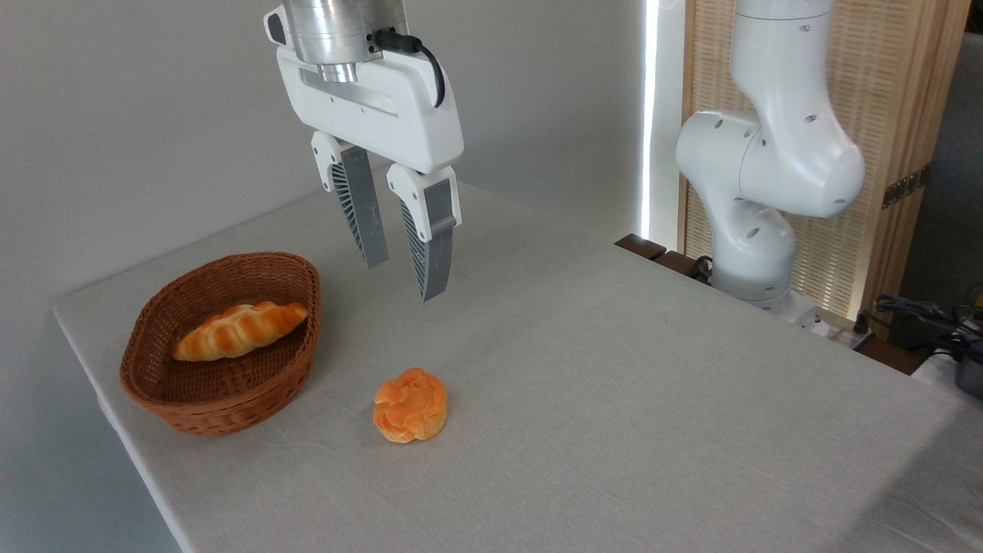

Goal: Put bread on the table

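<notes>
The bread (410, 405), a small round orange knotted bun, lies on the table (614, 384), which is covered in a light grey-beige cloth, just right of the basket. My gripper (405, 281) hangs well above the table, up and slightly behind the bun, clear of it. Its two grey fingers point down with a gap between them and nothing is held.
A brown wicker oval basket (163, 392) stands at the table's left end with a long braided golden loaf (238, 330) inside. The arm's white base (760, 200) rises at the back right edge. Cables and dark gear (937, 322) lie off the table at far right.
</notes>
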Tool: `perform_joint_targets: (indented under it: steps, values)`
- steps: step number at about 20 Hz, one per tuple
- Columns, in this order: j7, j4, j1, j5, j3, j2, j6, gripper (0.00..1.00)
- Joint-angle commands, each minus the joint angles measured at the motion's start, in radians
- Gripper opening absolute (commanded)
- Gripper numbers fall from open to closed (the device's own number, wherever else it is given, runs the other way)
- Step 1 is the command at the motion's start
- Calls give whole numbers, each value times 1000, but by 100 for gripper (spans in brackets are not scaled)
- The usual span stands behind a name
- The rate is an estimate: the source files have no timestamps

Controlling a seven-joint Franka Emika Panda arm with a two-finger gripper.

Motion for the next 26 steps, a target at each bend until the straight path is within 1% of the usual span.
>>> perform_joint_targets:
  steps: [1, 6, 9, 26]
  values:
    - [44, 5, -22, 9, 25, -6, 3, 100]
    - [44, 5, -24, 10, 31, -6, -3, 100]
    - [44, 6, -73, 10, 93, -6, -3, 100]
    - [38, 6, -73, 10, 85, -1, -4, 100]
